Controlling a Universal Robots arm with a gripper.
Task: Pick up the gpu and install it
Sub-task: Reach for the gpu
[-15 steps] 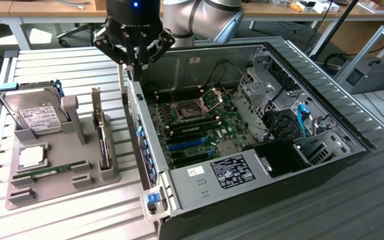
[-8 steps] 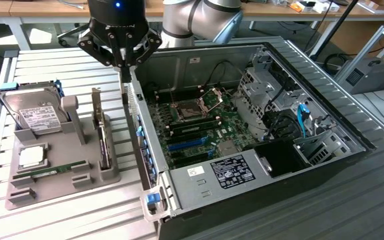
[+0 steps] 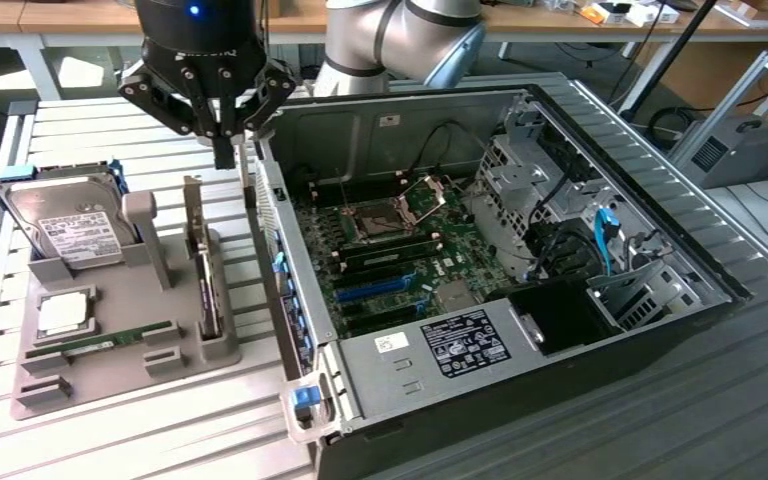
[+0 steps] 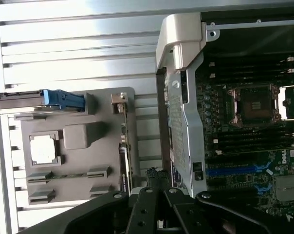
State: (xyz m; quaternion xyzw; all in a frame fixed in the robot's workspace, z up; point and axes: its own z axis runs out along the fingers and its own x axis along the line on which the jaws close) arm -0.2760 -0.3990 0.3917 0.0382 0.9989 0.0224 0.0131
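While the claw [image 3: 224,150] hangs clenched and empty above the worktop [image 3: 104,130], between the grey holder [image 3: 104,345] and the wall of the open computer case [image 3: 267,230], I judge that we are at the very beginning of the task: the approach for the pick. The gpu [image 3: 207,285] is not yet touched. It stands on its edge in a slot of the holder, on the side nearest to the case. In the wrist view I see the gpu [image 4: 122,146] as a thin strip, a little to the left of the claw [image 4: 154,181].

For a grasp, in my opinion, the claw must first open. Then it must come down straight over the upper edge of the card, because the holder and the case wall leave little free room on both sides. The blue slots [image 3: 373,288] on the board [image 3: 424,262] inside the case look free to me.

The worktop is made of pale metal slats. A hard drive [image 3: 71,232] stands at the other end of the holder, away from the case. Behind, I see desks with small things on them, some cables, and a metal frame [image 3: 758,100] at the exterior view's right.
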